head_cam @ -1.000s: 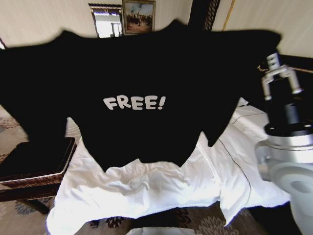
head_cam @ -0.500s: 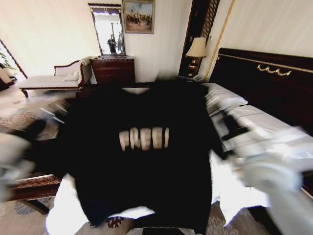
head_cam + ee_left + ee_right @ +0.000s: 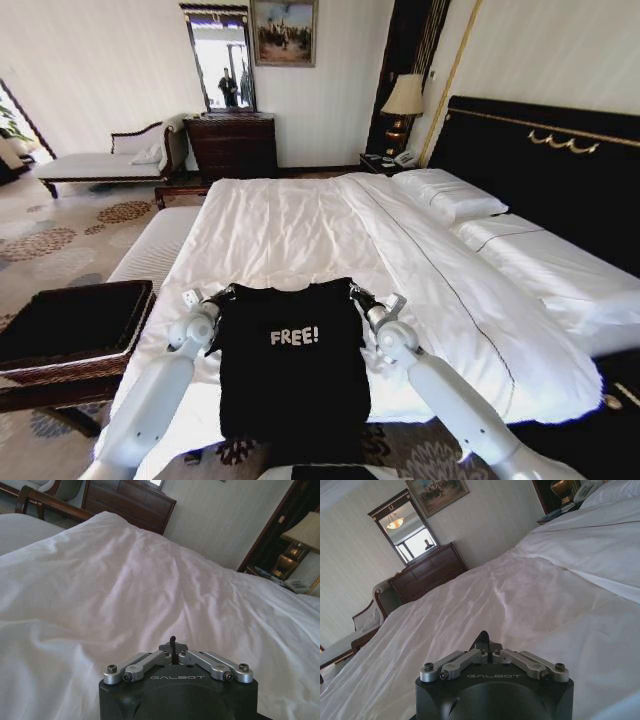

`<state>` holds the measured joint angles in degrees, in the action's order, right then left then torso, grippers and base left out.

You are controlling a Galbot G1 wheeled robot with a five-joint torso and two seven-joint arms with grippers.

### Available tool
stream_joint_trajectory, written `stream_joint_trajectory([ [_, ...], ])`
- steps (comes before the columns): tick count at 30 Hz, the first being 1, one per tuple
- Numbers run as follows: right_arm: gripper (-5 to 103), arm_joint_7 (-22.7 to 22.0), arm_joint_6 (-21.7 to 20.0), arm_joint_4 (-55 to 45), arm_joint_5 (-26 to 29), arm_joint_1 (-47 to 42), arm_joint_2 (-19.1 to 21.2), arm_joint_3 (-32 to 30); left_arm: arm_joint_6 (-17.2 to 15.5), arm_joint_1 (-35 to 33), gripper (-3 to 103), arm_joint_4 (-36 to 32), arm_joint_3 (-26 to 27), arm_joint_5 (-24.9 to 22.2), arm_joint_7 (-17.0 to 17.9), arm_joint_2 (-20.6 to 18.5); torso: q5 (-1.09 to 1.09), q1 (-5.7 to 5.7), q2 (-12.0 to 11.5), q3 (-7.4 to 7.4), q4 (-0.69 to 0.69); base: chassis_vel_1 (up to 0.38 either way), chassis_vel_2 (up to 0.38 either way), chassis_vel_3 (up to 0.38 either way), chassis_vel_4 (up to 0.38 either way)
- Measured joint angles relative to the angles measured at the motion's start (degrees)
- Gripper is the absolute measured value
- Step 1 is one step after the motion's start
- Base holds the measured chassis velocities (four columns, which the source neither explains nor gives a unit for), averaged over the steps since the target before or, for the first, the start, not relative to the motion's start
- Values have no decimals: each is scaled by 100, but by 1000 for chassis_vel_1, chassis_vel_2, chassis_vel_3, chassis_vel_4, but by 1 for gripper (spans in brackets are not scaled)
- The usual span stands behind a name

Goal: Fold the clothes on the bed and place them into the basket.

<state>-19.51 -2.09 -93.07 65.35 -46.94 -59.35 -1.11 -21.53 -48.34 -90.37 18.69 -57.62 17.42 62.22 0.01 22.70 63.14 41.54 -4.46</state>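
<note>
The black T-shirt (image 3: pixel 295 370) with white "FREE!" lettering is held just above the foot of the bed (image 3: pixel 300 220), and its lower part hangs over the edge. My left gripper (image 3: pixel 222 296) is at one shoulder of the shirt and my right gripper (image 3: pixel 358 293) is at the other. Both are low above the sheet. In the left wrist view the left gripper (image 3: pixel 173 652) is shut on a small tuft of black fabric. The right gripper (image 3: pixel 485 650) pinches black fabric in the same way. The woven basket (image 3: pixel 75 320) with black fabric stands to the left of the bed's foot.
A white-cushioned bench (image 3: pixel 155 250) runs along the bed's left side. Pillows (image 3: pixel 450 195) and the black headboard (image 3: pixel 540 160) are at the right. A dark dresser (image 3: pixel 232 143), a lamp (image 3: pixel 404 98) and a chaise (image 3: pixel 100 165) stand against the far wall.
The shirt was held up spread in front of the camera. Both arms have swung down and are still lowering it over the foot of the bed.
</note>
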Motion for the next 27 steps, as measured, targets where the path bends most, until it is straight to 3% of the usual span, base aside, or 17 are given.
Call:
stream_joint_trajectory([
  [9,0,487,342,515,90,528,-40,-27,187,492,0,525,106,-127,-312,125,0,-1,2,-2,0,0,0,0,0],
  [14,0,556,466,1481,-166,818,-347,378,387,629,0,1403,-152,381,-508,454,-1,1,1,0,0,0,0,0,0],
  [18,0,646,536,1870,-386,863,-562,526,460,631,0,1712,-146,612,-560,714,-1,1,1,0,0,0,0,0,0],
  [22,0,662,552,1994,-467,864,-670,588,481,596,0,1809,-117,728,-573,824,0,0,1,-1,-1,0,0,0,0],
  [27,0,329,345,1905,-492,793,-734,610,296,458,0,1725,-65,760,-303,853,0,0,1,-1,-1,0,0,0,0],
])
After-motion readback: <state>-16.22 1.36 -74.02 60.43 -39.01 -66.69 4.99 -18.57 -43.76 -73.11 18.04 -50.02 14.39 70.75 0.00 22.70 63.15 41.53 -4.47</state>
